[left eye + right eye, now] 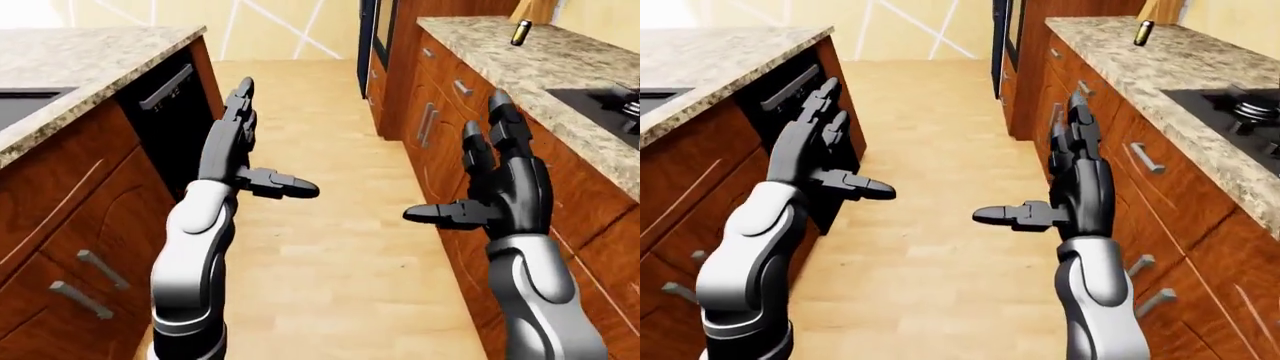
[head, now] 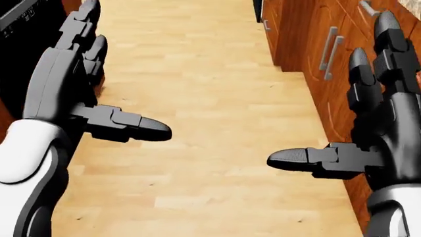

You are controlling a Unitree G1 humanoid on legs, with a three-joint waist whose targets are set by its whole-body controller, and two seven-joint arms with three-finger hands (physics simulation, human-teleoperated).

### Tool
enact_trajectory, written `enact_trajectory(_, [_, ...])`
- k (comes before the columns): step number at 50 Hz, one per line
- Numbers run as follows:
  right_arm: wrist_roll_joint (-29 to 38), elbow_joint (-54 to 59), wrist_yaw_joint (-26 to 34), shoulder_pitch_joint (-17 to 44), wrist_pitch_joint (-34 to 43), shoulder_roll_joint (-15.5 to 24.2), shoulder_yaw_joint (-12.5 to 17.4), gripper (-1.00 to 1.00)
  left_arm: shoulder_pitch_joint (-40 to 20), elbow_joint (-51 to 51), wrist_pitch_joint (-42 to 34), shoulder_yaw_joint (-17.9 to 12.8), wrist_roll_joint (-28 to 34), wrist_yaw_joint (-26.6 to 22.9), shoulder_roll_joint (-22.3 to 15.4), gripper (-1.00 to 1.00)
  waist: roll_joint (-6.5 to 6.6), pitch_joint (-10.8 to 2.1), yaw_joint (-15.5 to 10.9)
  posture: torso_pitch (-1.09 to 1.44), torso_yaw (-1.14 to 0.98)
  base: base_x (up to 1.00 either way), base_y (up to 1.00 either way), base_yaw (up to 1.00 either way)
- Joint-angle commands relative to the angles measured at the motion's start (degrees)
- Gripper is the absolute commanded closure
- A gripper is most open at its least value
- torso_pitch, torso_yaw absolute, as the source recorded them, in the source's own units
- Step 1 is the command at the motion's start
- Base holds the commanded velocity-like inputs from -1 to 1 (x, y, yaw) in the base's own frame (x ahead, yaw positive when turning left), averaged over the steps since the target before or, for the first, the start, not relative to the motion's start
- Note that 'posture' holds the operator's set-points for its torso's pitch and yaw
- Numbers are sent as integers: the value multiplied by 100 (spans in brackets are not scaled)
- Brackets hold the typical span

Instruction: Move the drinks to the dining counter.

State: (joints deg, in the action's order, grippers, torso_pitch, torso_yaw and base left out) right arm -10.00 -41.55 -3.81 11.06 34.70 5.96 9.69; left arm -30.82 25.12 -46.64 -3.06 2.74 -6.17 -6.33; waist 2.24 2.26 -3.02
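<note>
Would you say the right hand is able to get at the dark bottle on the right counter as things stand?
Probably not yet: the bottle stands far up the granite counter, well beyond the open right hand; the robot would likely need to walk closer.
</note>
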Motion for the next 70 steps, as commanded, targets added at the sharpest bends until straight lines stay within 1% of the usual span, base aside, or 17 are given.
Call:
enact_trajectory(1, [18,-289,-3,160,-300,43,29,-100,-210,294,318,-8,-11,6,-18,-100,26,-73,-6,0,0,100,0,0])
enact_trajectory(6, [38,-278,6,149,-324,40,25,-100,-213,314,292,-1,-7,5,-12,-100,14,-256,-29,0,0,100,0,0])
enact_trajectory(9, [60,-313,10,158,-297,51,21,-100,-251,353,228,-1,-2,4,-16,-100,-724,-281,163,0,0,100,0,0])
enact_trajectory(11, [77,-325,15,174,-280,56,12,-100,-269,402,176,0,0,-2,-23,-100,-479,75,126,0,0,100,0,0])
enact_trajectory(20, [116,-302,29,178,-303,43,8,-100,-269,389,187,-10,-5,0,-25,-100,-523,-255,345,0,0,100,13,0])
enact_trajectory(23, [108,-300,29,173,-308,34,17,-100,-261,376,209,-7,-6,1,-23,-100,270,-338,157,0,0,100,15,0])
enact_trajectory(25, [110,-283,31,169,-321,30,13,-100,-262,372,209,-5,-5,4,-21,-100,8,26,170,0,0,100,14,0])
enact_trajectory(33, [115,-264,43,163,-339,33,7,-100,-258,366,225,-18,-11,-1,-30,-100,81,-207,-10,0,0,100,15,0])
enact_trajectory(37, [118,-241,51,147,-382,25,3,-100,-265,402,186,-11,-11,4,-26,-100,-598,-247,147,0,0,100,14,0])
enact_trajectory(43, [137,-275,57,141,-374,29,-18,-100,-264,419,170,-12,-14,7,-29,-100,-614,-119,315,0,0,87,11,0])
enact_trajectory(46, [126,-293,57,173,-337,31,-1,-100,-282,472,112,-12,-16,5,-35,-100,-405,-188,348,0,0,44,0,0])
enact_trajectory(49, [82,-315,31,195,-288,22,37,-100,-288,510,83,-10,-15,-1,-39,-100,544,-293,208,0,0,7,0,0])
enact_trajectory(50, [56,-322,20,201,-273,21,46,-100,-286,515,85,-12,-16,-2,-39,-100,337,76,258,0,0,0,0,0])
enact_trajectory(58, [66,-305,-26,209,-246,58,36,-100,-250,661,-1,-2,-2,-16,-44,-100,-372,58,440,0,0,-14,-3,-88])
enact_trajectory(60, [63,-281,-13,207,-271,58,40,-100,-214,686,-5,7,10,-30,-45,-100,-1215,64,645,0,0,-16,0,-100])
enact_trajectory(61, [62,-275,-14,210,-277,57,43,-100,-200,689,6,4,12,-34,-45,-100,-832,15,598,0,0,-16,0,-100])
enact_trajectory(70, [-6,-296,-62,253,-255,67,110,-100,-216,801,-104,10,32,-52,-29,-100,-20,-172,443,0,0,-16,0,-100])
